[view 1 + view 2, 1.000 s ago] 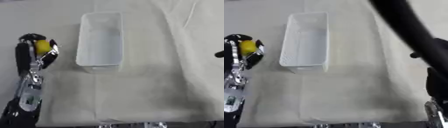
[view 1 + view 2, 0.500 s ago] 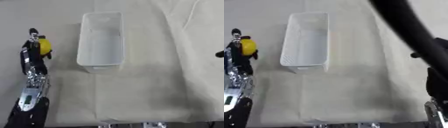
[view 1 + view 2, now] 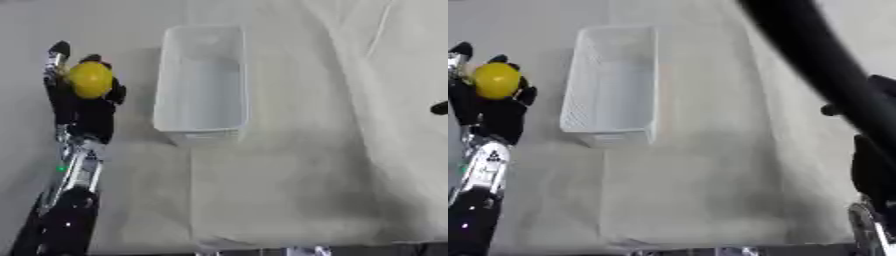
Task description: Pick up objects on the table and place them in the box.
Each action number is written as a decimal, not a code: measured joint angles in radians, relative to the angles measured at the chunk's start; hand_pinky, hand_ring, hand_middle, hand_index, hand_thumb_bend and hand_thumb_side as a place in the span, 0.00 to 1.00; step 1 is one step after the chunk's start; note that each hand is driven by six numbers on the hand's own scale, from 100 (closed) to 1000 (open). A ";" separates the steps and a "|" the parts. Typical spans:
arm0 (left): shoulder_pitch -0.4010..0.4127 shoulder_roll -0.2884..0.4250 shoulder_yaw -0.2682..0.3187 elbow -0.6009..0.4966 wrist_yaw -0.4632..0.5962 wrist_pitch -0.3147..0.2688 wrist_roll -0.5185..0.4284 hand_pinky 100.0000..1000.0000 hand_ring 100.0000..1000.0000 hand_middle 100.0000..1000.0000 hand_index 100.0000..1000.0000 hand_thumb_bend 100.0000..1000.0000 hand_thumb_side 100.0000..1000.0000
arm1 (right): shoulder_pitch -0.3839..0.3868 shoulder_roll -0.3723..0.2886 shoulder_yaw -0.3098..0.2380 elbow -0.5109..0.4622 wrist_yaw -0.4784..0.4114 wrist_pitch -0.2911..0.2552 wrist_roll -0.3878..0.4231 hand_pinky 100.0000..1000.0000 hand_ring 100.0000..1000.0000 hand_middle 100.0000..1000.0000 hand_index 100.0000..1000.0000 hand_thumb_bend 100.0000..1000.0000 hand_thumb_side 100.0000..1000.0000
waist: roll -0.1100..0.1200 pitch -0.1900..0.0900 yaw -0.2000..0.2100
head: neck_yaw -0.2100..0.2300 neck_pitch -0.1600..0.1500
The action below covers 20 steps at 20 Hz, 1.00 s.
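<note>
Yellow ball [image 3: 90,79]: round, plain yellow; held in the left hand, at 9 o'clock from the box, apart from its wall and outside it.
Left hand [image 3: 83,102]: black; fingers curled round the yellow ball, one fingertip standing up at 11 o'clock of the ball; palm below the ball at 6 o'clock.
Left arm [image 3: 70,190]: silver and black; runs from the lower left corner up toward 12 o'clock to the hand.
Box [image 3: 171,105]: white, long, rectangular, open top, mesh-like walls; long side runs 12 to 6 o'clock; nothing seen inside.
Table cloth [image 3: 289,190]: pale, creased; lies under the box.
Right arm [image 3: 815,70]: silver and black, at the lower right corner of the right eye view, well apart from the box.
Right hand: black fingers show at the right edge of the right eye view.
</note>
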 measured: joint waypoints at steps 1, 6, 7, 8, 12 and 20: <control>-0.014 0.019 -0.005 0.005 -0.019 0.008 -0.017 0.00 0.00 0.00 0.03 0.00 0.64 | 0.000 0.000 0.002 0.000 0.000 0.002 0.002 0.62 0.73 0.85 0.85 0.12 0.89 | 0.003 -0.005 -0.002 | -0.004 0.000; -0.088 0.103 -0.016 0.037 -0.266 0.034 -0.053 0.00 0.00 0.00 0.03 0.00 0.64 | 0.002 -0.001 0.002 0.000 -0.009 0.010 0.010 0.62 0.73 0.85 0.85 0.11 0.89 | 0.011 -0.021 -0.008 | -0.006 0.001; -0.104 0.117 -0.021 0.047 -0.349 0.040 -0.055 0.00 0.00 0.00 0.03 0.00 0.63 | 0.002 -0.001 0.003 0.000 -0.011 0.011 0.011 0.62 0.73 0.85 0.85 0.11 0.89 | 0.013 -0.025 -0.008 | -0.006 0.001; -0.124 0.127 -0.027 0.056 -0.440 0.045 -0.058 0.00 0.00 0.00 0.03 0.00 0.42 | 0.004 -0.002 0.003 0.000 -0.014 0.013 0.013 0.62 0.73 0.85 0.85 0.11 0.89 | 0.014 -0.029 -0.009 | -0.009 0.001; -0.205 0.150 -0.057 0.091 -0.849 0.046 -0.083 0.00 0.00 0.00 0.04 0.00 0.00 | 0.010 -0.010 0.003 0.000 -0.022 0.020 0.020 0.62 0.73 0.85 0.85 0.11 0.89 | 0.021 -0.041 -0.015 | -0.013 0.001; -0.301 0.122 -0.101 0.169 -1.344 -0.006 -0.126 0.00 0.00 0.00 0.04 0.15 0.00 | 0.011 -0.010 0.003 0.000 -0.033 0.033 0.033 0.62 0.73 0.85 0.85 0.12 0.89 | 0.026 -0.047 -0.021 | -0.014 0.001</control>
